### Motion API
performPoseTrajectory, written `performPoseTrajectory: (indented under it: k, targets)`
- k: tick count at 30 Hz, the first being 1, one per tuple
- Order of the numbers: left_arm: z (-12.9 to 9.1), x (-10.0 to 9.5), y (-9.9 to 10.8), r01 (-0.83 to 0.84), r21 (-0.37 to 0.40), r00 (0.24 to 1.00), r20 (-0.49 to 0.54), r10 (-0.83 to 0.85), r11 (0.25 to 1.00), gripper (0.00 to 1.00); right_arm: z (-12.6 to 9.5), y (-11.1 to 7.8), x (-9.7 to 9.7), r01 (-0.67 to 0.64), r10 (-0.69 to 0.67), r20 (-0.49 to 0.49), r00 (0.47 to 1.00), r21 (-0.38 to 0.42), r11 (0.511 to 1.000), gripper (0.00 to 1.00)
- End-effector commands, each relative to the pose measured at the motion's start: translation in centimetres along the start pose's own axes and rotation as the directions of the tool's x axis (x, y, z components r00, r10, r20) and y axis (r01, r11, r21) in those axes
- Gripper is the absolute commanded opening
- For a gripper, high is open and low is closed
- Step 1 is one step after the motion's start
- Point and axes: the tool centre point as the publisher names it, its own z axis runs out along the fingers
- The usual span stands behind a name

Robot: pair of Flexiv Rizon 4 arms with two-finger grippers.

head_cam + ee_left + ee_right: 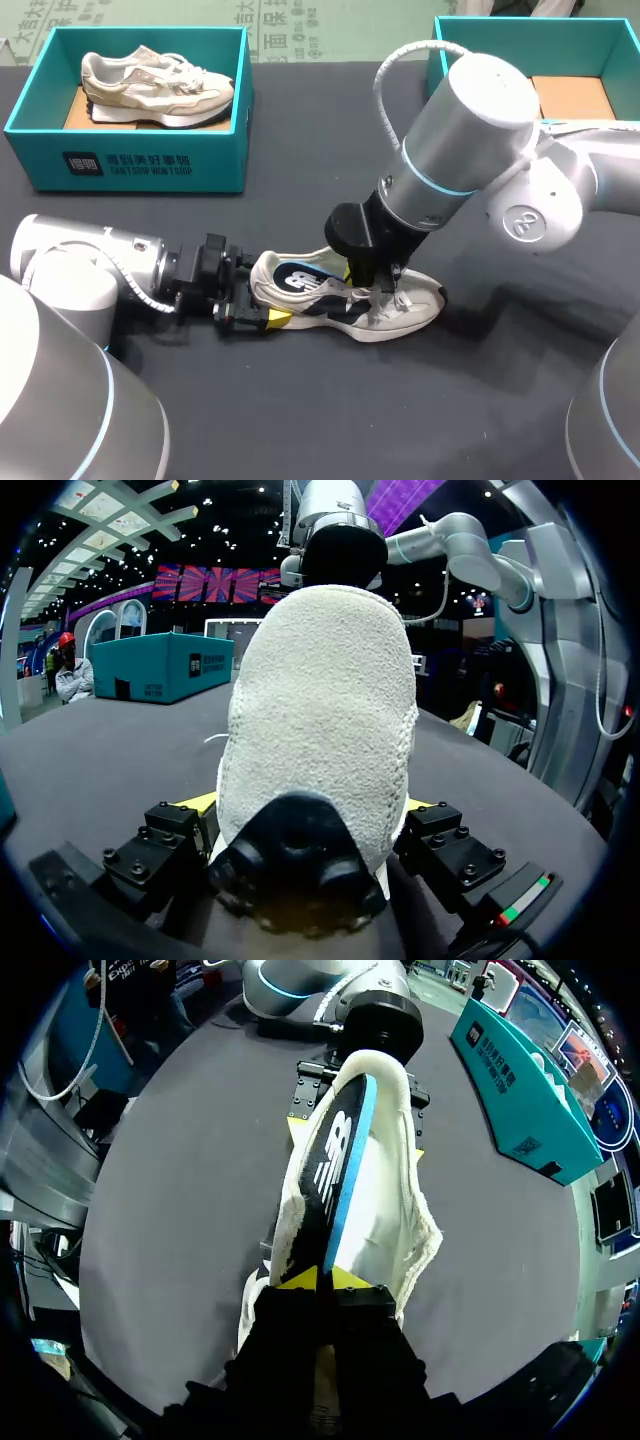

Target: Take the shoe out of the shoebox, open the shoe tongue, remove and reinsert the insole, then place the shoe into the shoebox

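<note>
Cream sneaker (pixel 405 305) is out; my left gripper (pixel 265 303) clamps its heel, right gripper (pixel 325 1278) pinches the black-and-blue insole (pixel 335 1160) (half out); reinserting, boxing remain.

On table (pixel 300 420), shoe (pixel 330 300) lies before left shoebox (pixel 140 160) and right shoebox (pixel 560 45).
</note>
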Motion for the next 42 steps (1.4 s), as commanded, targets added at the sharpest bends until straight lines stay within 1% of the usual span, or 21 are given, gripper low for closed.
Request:
performPoseTrajectory:
  k: [1, 2, 4, 10, 15, 20, 26, 32, 33, 34, 35, 37, 40, 41, 42]
  targets:
    - [0.1, -0.2, 0.2, 0.001, -0.001, 1.0, 0.001, -0.001, 1.0, 0.0, -0.5, -0.7, -0.3, 0.024, -0.024, 0.0, 1.0, -0.063, 0.998, 0.0]
    - [0.1, -0.2, 0.2, 0.001, -0.001, 1.0, 0.001, -0.001, 1.0, 0.0, -0.6, -0.7, -0.4, 0.042, -0.042, 0.005, 0.999, -0.074, 0.996, 0.0]
    - [0.1, -0.2, 0.2, 0.001, -0.001, 1.0, 0.001, -0.001, 1.0, 0.0, -0.9, -0.3, -0.9, 0.062, -0.063, -0.005, 0.998, -0.069, 0.996, 0.0]
    - [0.1, -0.2, 0.2, 0.001, -0.001, 1.0, 0.001, -0.001, 1.0, 0.0, -1.4, 2.0, -2.7, 0.163, -0.165, -0.043, 0.985, -0.054, 0.985, 0.0]
    - [0.1, -0.2, 0.2, 0.001, -0.001, 1.0, 0.001, -0.001, 1.0, 0.0, -1.3, 3.8, -3.5, 0.218, -0.221, -0.068, 0.973, -0.052, 0.975, 0.0]
    - [0.1, -0.2, 0.2, 0.001, -0.001, 1.0, 0.001, -0.001, 1.0, 0.0, -1.0, 4.6, -3.9, 0.231, -0.235, -0.106, 0.966, -0.047, 0.972, 0.0]
    - [0.1, -0.2, 0.2, 0.001, -0.001, 1.0, 0.001, -0.001, 1.0, 0.0, -0.6, 5.4, -3.9, 0.227, -0.23, -0.153, 0.961, -0.038, 0.973, 0.0]
    - [0.1, -0.2, 0.2, 0.001, -0.001, 1.0, 0.001, -0.001, 1.0, 0.0, -1.0, 5.5, -3.4, 0.181, -0.179, -0.147, 0.973, -0.002, 0.984, 0.0]
    - [0.1, -0.2, 0.2, 0.001, -0.001, 1.0, 0.001, -0.001, 1.0, 0.0, -1.1, 5.4, -3.3, 0.17, -0.167, -0.144, 0.975, 0.005, 0.986, 0.04]
    - [0.1, -0.2, 0.2, 0.001, -0.001, 1.0, 0.001, -0.001, 1.0, 0.0, -1.3, 5.4, -3.1, 0.166, -0.163, -0.139, 0.977, 0.007, 0.986, 0.16]
    - [0.1, -0.2, 0.2, 0.001, -0.001, 1.0, 0.001, -0.001, 1.0, 0.0, -1.4, 5.4, -3.0, 0.161, -0.157, -0.134, 0.978, 0.013, 0.987, 0.22]
    - [0.1, -0.2, 0.2, 0.001, -0.001, 1.0, 0.001, -0.001, 1.0, 0.0, -1.8, 5.3, -2.8, 0.148, -0.144, -0.127, 0.981, 0.025, 0.989, 0.28]
    - [0.1, -0.2, 0.2, 0.001, -0.001, 1.0, 0.001, -0.001, 1.0, 0.0, -2.5, 5.3, -2.4, 0.134, -0.129, -0.118, 0.985, 0.04, 0.99, 0.32]
    - [0.1, -0.2, 0.2, 0.001, -0.001, 1.0, 0.001, -0.001, 1.0, 0.0, -2.7, 5.3, -2.4, 0.131, -0.125, -0.116, 0.985, 0.046, 0.99, 0.35]
    - [0.1, -0.2, 0.2, 0.001, -0.001, 1.0, 0.001, -0.001, 1.0, 0.0, -2.9, 5.3, -2.3, 0.128, -0.122, -0.113, 0.986, 0.05, 0.99, 0.42]
